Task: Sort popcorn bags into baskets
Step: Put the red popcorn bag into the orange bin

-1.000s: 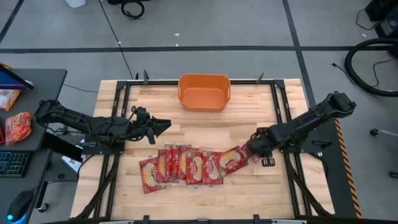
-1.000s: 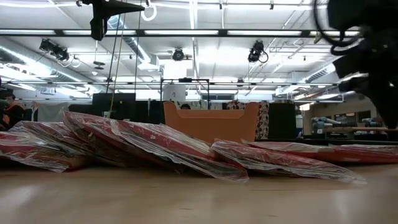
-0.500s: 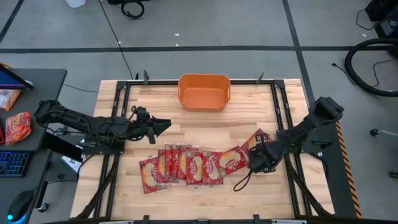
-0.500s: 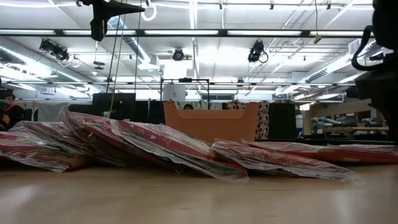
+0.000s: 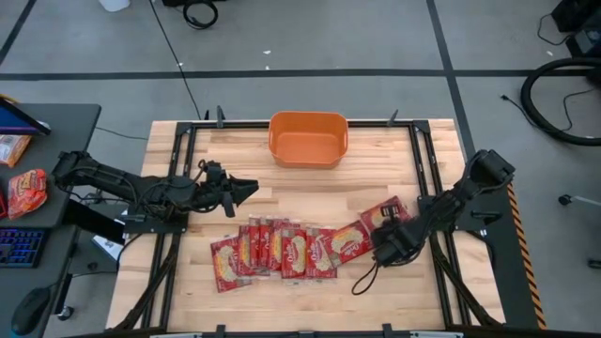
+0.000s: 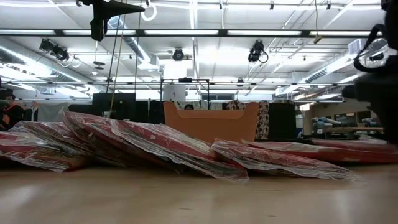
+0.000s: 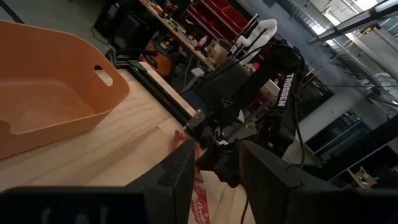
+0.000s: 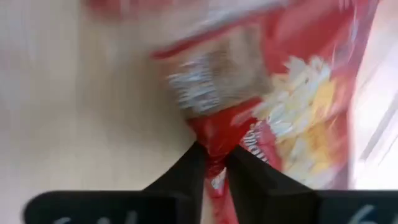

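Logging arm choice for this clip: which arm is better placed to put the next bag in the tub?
Right. The right gripper is already shut on a popcorn bag, right of the orange tub; the left gripper waits, holding nothing.

Right hand (image 5: 379, 237) low over table, fingers pinched; left hand (image 5: 246, 189) hovering, parted

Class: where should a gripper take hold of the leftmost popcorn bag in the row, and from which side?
Probably take the leftmost bag by its outer left edge, coming from the left: it lies nearly flat and its right side overlaps its neighbour, so only that edge is free. The left gripper is nearest; the right gripper pinches another bag.
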